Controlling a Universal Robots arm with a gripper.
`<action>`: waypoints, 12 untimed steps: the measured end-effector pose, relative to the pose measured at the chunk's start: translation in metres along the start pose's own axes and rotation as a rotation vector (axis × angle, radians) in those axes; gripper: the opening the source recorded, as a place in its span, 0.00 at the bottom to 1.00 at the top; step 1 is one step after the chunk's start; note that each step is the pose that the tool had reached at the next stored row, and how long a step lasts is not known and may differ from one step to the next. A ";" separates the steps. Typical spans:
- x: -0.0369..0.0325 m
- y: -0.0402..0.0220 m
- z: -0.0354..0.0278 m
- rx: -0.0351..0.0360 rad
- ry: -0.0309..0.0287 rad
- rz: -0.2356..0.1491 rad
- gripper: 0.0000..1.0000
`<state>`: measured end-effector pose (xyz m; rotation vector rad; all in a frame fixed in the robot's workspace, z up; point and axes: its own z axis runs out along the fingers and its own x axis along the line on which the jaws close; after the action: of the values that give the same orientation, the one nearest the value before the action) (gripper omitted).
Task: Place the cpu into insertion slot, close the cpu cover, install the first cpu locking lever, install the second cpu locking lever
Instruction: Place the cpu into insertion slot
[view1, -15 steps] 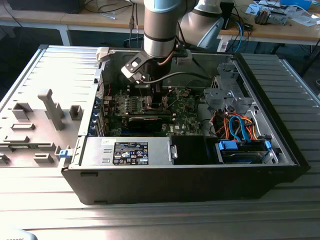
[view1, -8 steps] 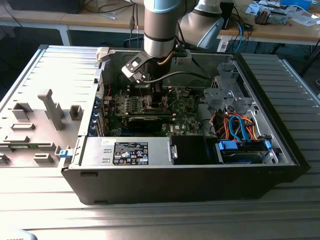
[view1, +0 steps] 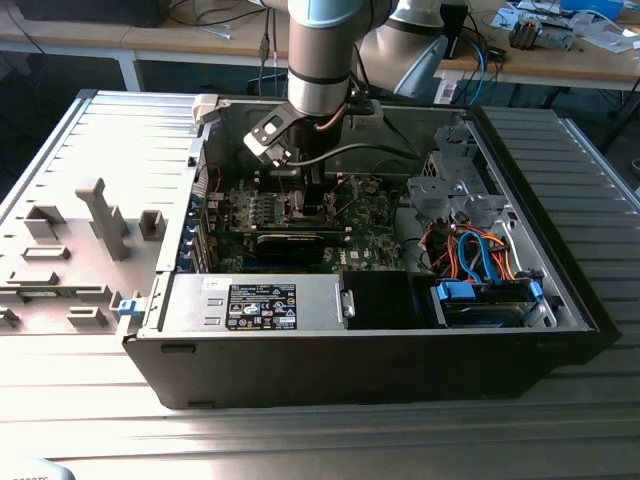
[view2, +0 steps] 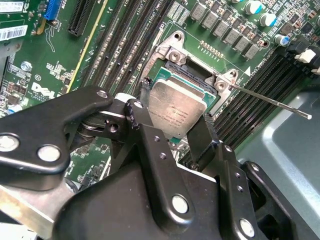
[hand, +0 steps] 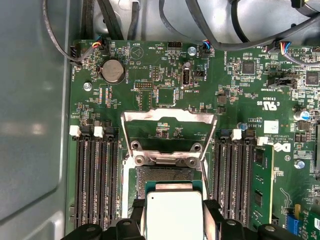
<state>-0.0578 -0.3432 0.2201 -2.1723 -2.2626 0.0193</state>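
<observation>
Fingers: your fingers (view2: 200, 137) press on two opposite edges of the cpu, one on each side. They are open only as wide as the chip.
Gripper: the gripper (view2: 177, 107) is low inside the open computer case (view1: 575, 300), close over the motherboard (hand: 225, 100). In the exterior view you see the arm (view1: 318, 60) coming down into the case from above.
Cpu: the cpu (view2: 175, 112) is held between the fingers with its silver-grey top facing away from the board. In both wrist views it covers the part of the insertion slot nearest to the gripper. You cannot tell if it already touches the slot.
Insertion slot: the insertion slot (hand: 167, 175) is open, and its dark contact field shows between the cpu and the hinge.
Cpu cover: the cpu cover (hand: 170, 116) is swung fully back on the far side of the hinge, and the green board shows through its window.
Locking lever: a thin metal locking lever (view2: 270, 101) runs out from one corner of the slot and crosses over the memory slots; its end is free.
Memory slots: long black memory slots (hand: 97, 175) stand on both sides of the insertion slot.
Coin battery: a round coin battery (hand: 113, 70) sits on the board beyond the cover.
Power supply: a power supply (view1: 255, 303) with a black label lies at the front wall of the case in the exterior view.
Cables: orange and blue cables (view1: 480, 250) are at the exterior view's right inside the case.
Desk: the case stands on a grey ribbed desk (view1: 300, 435).
</observation>
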 end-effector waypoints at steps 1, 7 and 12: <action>0.0000 0.0000 0.0002 0.0001 -0.0002 0.000 0.55; 0.0001 0.0000 0.0013 0.0000 -0.0003 0.000 0.55; 0.0001 0.0000 0.0023 0.0000 -0.0003 0.000 0.55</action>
<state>-0.0578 -0.3430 0.2178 -2.1726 -2.2626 0.0196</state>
